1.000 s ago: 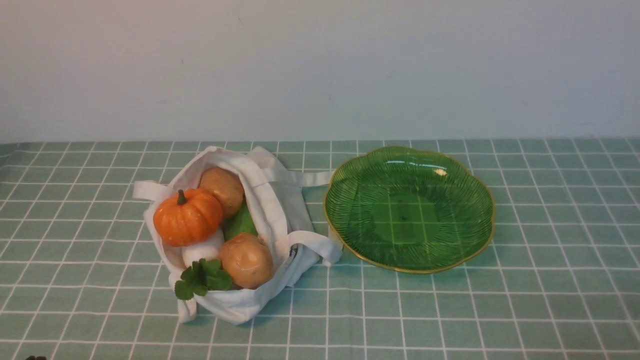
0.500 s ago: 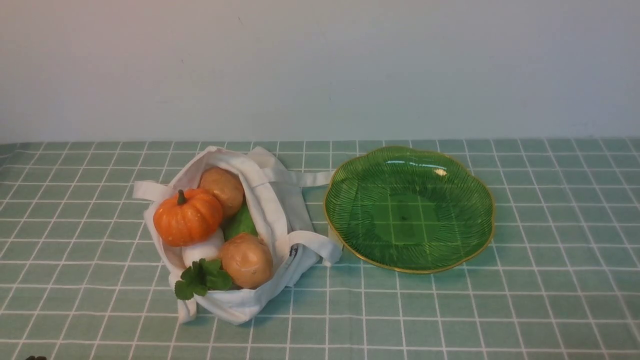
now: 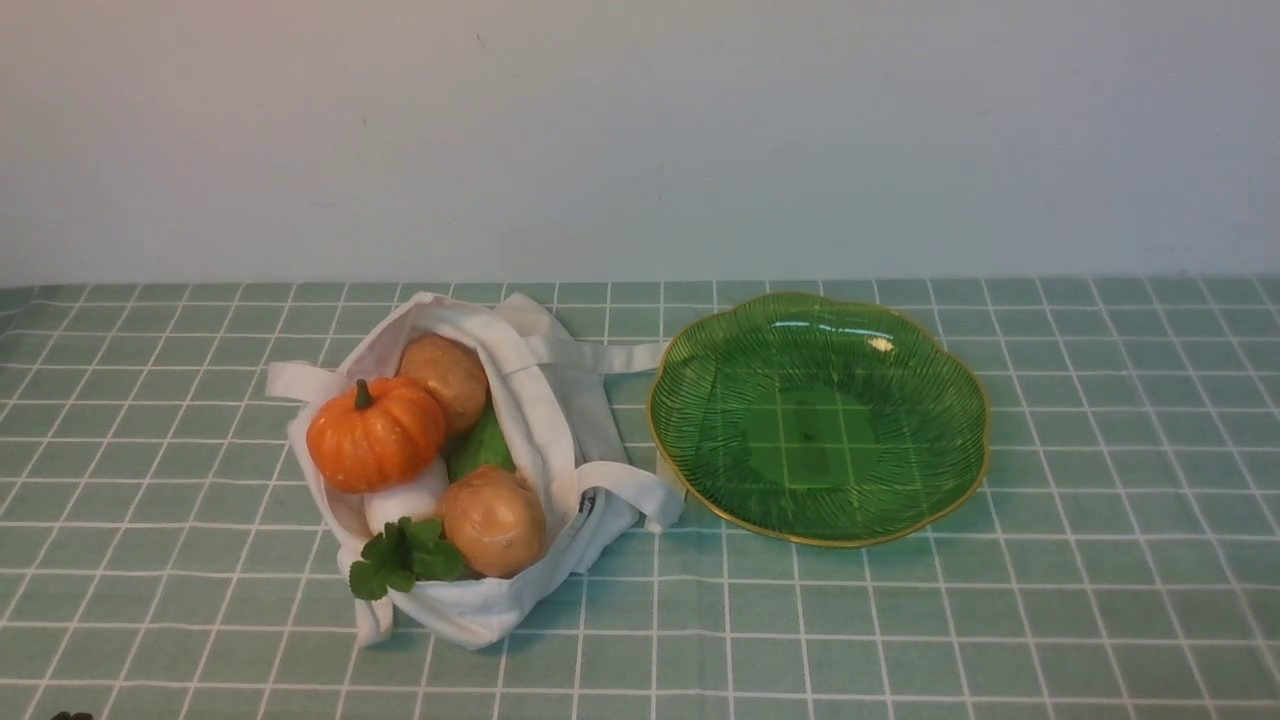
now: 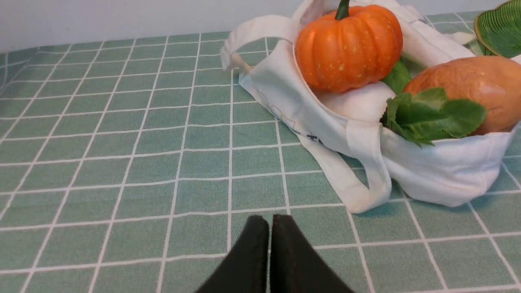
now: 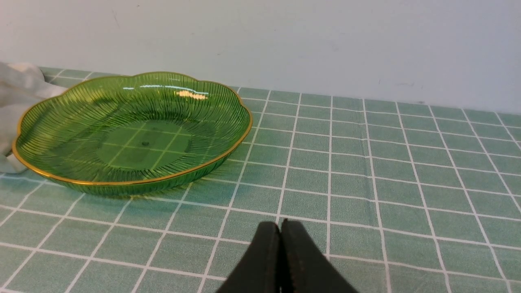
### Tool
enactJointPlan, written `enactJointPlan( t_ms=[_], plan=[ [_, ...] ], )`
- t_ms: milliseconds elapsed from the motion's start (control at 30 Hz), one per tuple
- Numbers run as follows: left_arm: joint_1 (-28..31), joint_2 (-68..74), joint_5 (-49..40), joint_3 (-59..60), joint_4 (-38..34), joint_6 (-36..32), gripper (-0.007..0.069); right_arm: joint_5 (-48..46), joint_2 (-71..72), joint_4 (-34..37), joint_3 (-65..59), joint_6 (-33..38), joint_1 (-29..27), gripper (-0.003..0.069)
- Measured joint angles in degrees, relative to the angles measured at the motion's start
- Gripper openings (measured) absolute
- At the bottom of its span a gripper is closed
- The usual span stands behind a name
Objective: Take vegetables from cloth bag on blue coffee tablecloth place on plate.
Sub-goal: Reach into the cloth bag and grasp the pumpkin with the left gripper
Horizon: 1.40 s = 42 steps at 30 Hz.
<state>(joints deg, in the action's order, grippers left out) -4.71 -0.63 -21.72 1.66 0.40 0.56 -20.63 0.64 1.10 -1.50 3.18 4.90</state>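
Open cloth toward near and right edges. Right of centre sits plate, bag just beside it toward the left edge, holding pumpkin, two potatoes, radish, green piece. Jaws pressed together on left gripper and right gripper.

Setting: a staged tabletop test station, more likely a lab than a home.
Backdrop: bare white wall rising straight behind the tabletop.
Surface: pale teal checked tablecloth spread across the whole tabletop.

Open bag mouth, vegetables uncovered above
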Motion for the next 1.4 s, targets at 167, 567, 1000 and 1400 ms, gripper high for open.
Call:
enactJointPlan(
  t_ms=[167, 567, 1000, 1400],
  plan=[
    [0.0, 0.0, 0.0, 0.0, -3.0, 2.0, -0.0004, 0.0, 0.0, 0.0, 0.0, 0.0, 0.0, -0.0015],
    [0.0, 0.0, 1.7, 0.0, -48.5, 21.5, -0.0004, 0.0, 0.0, 0.0, 0.0, 0.0, 0.0, -0.0015],
    [0.0, 8.1, -4.0, -19.9, -55.3, 1.5, -0.0004, 0.0, 0.0, 0.0, 0.0, -0.8, 0.0, -0.0015],
    [0.0, 56.9, -39.1, -48.4, -23.4, -5.7, -0.0004, 0.0, 0.0, 0.0, 0.0, -1.1, 0.0, -0.0015]
  ],
)
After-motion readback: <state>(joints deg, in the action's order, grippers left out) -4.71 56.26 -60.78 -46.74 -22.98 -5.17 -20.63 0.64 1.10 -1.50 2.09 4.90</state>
